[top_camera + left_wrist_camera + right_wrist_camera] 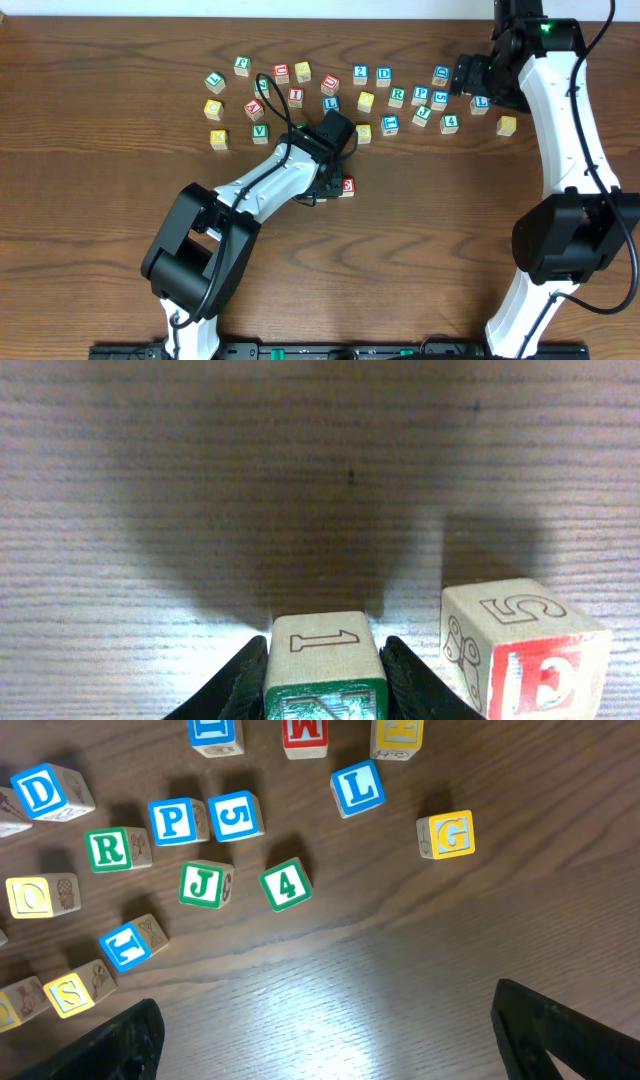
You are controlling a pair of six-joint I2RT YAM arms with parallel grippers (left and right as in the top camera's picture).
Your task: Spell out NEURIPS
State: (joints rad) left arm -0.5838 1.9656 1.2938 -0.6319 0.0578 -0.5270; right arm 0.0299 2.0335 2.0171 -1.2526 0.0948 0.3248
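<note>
- Left jaws pinch the N cube point(322, 645), just left of the red E cube point(525, 655), a gap between.
- Right jaws spread wide, well apart from both.

Green-faced cube point(322, 660) reads 1; red-faced cube point(520, 645) reads 5 and E.

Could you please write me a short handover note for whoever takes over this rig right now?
Left gripper shut on a green-lettered cube, seemingly N, just left of the red E cube, below the cluster, small gap between.
Right gripper open, empty, over the table near R, P, blue I and yellow S.
Done: E set down.
Left: release N, then add U, R, I, P, S; U not located for certain.
</note>
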